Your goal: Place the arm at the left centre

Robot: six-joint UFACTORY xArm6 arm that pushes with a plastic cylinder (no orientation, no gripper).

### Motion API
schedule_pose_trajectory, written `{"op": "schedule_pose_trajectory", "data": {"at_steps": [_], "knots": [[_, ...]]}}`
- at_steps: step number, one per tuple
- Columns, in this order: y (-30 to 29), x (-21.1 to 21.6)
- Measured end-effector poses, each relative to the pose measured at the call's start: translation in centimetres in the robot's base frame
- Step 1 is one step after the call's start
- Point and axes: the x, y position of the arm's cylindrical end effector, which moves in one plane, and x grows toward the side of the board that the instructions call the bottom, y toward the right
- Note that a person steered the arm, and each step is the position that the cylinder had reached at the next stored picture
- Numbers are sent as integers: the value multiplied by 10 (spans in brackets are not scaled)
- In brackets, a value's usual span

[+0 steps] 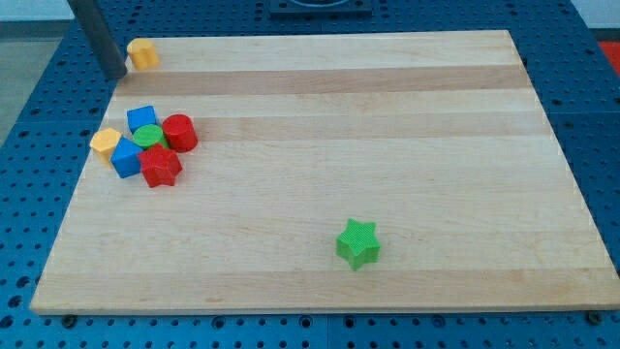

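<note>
While my tip [117,75], a bare rod gripping nothing, sits top-left, the board's [320,262] left centre lies below it, beside the yellow block [106,144].

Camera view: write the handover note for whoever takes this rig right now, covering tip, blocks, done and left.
My tip: at the board's top-left corner in the view, just left of a yellow block, not clearly touching it.
Blocks: a cluster at the view's left, below my tip: blue cube, green cylinder, red cylinder, yellow hexagonal block, second blue block, red star. Green star alone near the view's bottom, right of centre.
Done: arm is on the left side.
Left: bring my tip down the left edge to its centre, probably beside the cluster.
</note>
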Motion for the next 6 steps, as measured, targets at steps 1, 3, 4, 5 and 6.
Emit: {"op": "schedule_pose_trajectory", "data": {"at_steps": [1, 3, 4, 5, 6], "knots": [[17, -19], [5, -33], [0, -27], [0, 47], [0, 139]]}}
